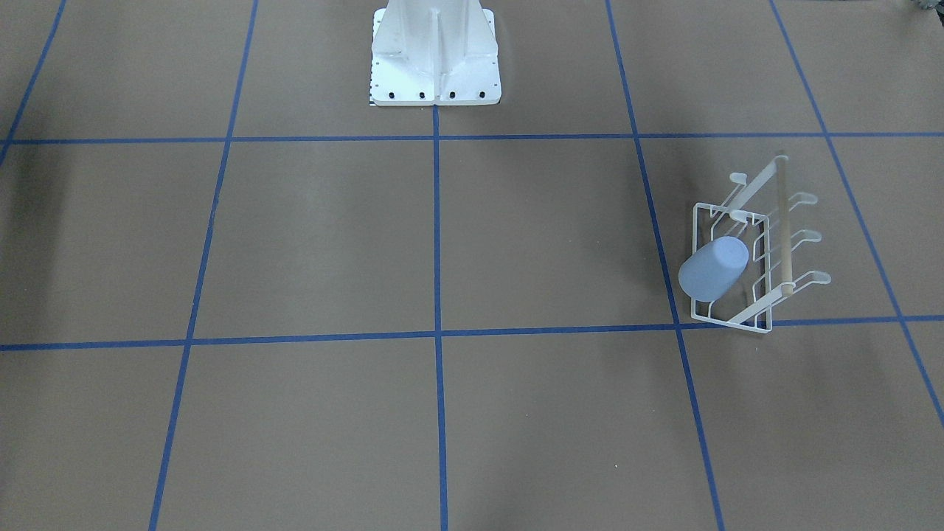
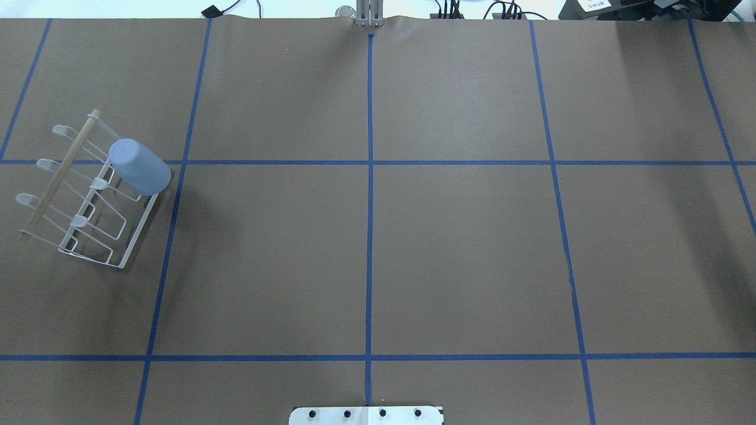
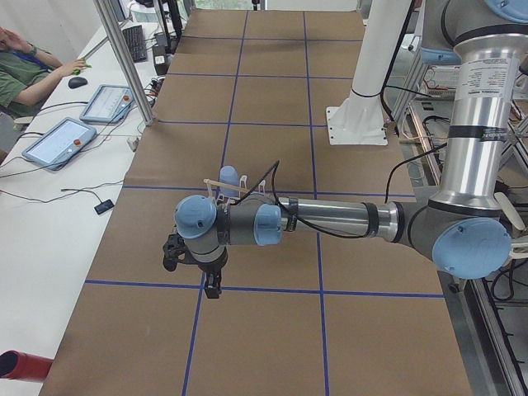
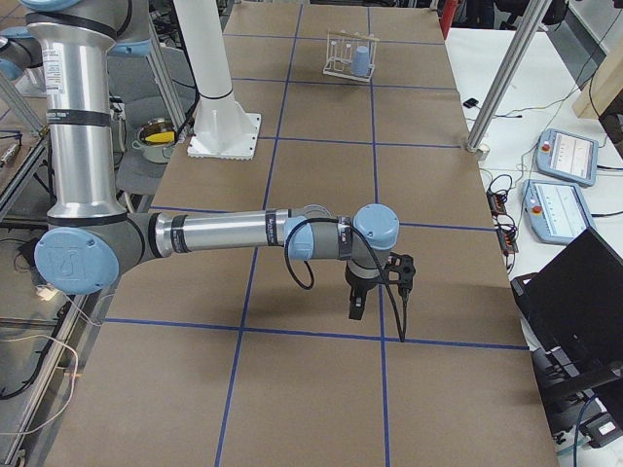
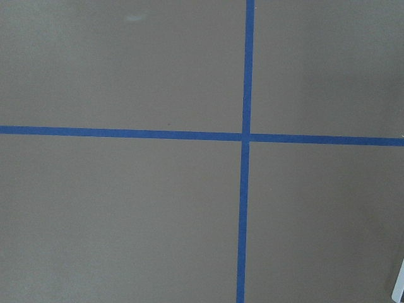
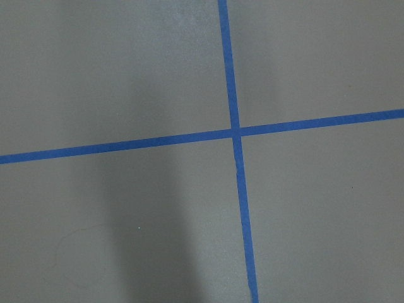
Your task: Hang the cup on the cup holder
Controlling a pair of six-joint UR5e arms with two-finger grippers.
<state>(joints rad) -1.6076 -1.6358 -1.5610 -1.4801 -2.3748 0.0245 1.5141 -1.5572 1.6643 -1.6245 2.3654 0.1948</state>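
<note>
Upturned on the cup holder (image 2: 60, 172), the cup (image 2: 139, 167) seems light and slick, best pinched mid-wall; whether my left end effector (image 3: 205, 282) or right end effector (image 4: 376, 296) is open, I cannot tell.

Two blue tape lines (image 5: 243, 136) cross on the brown table (image 5: 113, 214), right of centre.

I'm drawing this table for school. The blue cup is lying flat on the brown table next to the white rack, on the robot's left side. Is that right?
Not quite. The cup is not lying on the table; it hangs tilted, base up, on the cup holder, as the overhead view shows. It is on the robot's left side.
</note>
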